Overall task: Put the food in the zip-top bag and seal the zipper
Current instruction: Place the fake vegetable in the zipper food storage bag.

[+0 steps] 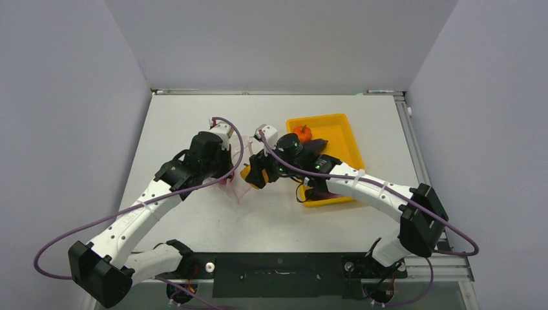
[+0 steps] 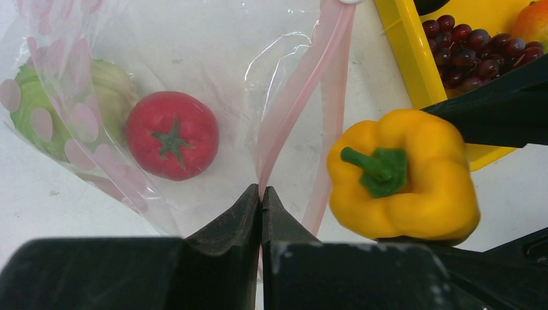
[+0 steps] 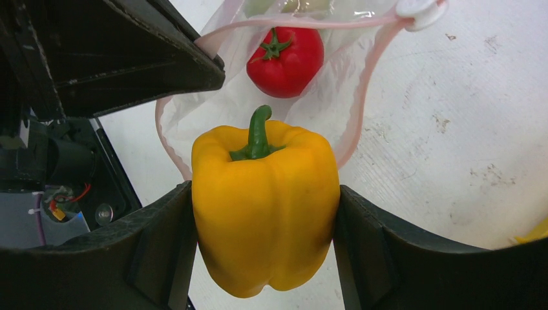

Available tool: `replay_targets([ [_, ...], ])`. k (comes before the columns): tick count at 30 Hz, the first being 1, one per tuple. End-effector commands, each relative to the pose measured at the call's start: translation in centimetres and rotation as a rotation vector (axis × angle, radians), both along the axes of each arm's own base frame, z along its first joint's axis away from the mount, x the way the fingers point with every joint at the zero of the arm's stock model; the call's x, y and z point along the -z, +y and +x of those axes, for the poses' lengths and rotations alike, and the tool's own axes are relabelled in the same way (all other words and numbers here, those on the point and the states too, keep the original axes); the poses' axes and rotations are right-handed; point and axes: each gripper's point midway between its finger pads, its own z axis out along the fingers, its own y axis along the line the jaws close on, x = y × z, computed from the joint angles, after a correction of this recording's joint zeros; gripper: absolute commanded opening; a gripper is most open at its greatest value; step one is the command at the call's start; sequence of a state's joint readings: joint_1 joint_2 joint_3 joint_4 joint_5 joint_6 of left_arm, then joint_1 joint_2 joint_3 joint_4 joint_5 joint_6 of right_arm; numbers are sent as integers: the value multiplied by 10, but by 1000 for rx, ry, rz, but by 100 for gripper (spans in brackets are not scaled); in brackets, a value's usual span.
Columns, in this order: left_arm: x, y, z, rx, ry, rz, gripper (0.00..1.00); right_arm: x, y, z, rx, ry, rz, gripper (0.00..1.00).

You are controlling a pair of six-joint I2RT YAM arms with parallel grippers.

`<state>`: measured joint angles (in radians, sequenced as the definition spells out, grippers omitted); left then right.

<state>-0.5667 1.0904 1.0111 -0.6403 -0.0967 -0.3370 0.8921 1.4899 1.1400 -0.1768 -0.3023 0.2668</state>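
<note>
The clear zip-top bag [image 2: 194,71] lies on the table with its mouth held open. My left gripper [image 2: 260,191] is shut on the pink zipper [image 2: 304,110] at the mouth edge. Inside the bag lie a red tomato [image 2: 171,134] and a green piece [image 2: 35,110]. My right gripper [image 3: 263,194] is shut on a yellow pepper [image 3: 265,206], stem toward the bag mouth [image 3: 362,97] and just outside it. The tomato [image 3: 284,61] shows beyond the pepper. From above, the pepper [image 1: 246,173] sits between both wrists. Grapes [image 2: 472,51] lie in the tray.
The yellow tray [image 1: 342,129] stands right of the bag, with an orange pumpkin [image 1: 302,134] and a dark eggplant [image 1: 318,147] in it. My right arm crosses the tray's near end. The left arm's finger [image 3: 129,58] hangs close above the pepper. A white slider [image 3: 420,10] sits on the zipper.
</note>
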Motion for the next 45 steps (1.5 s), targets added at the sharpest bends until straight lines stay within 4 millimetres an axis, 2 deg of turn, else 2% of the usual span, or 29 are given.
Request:
replay_targets([
  [1,-19,-2,6,-10,-54,-33,0,-41,30,9,-19,-71,127,39],
  [11,-18,-2,5,-6,-50,-34,0,-38,50,23,44,-65,151,41],
  [16,-20,-3,5,-2,-52,-39,0,-25,55,29,78,-46,131,42],
  [22,-20,-3,5,-1,-53,-40,0,-24,62,37,121,-59,154,46],
  [26,-20,-4,5,0,-53,-41,0,-21,65,41,144,-51,162,51],
  [40,-19,-4,5,1,-51,-39,0,-20,62,44,174,-60,157,87],
  [45,-19,-4,5,1,-50,-38,0,-22,60,44,179,-68,156,91],
])
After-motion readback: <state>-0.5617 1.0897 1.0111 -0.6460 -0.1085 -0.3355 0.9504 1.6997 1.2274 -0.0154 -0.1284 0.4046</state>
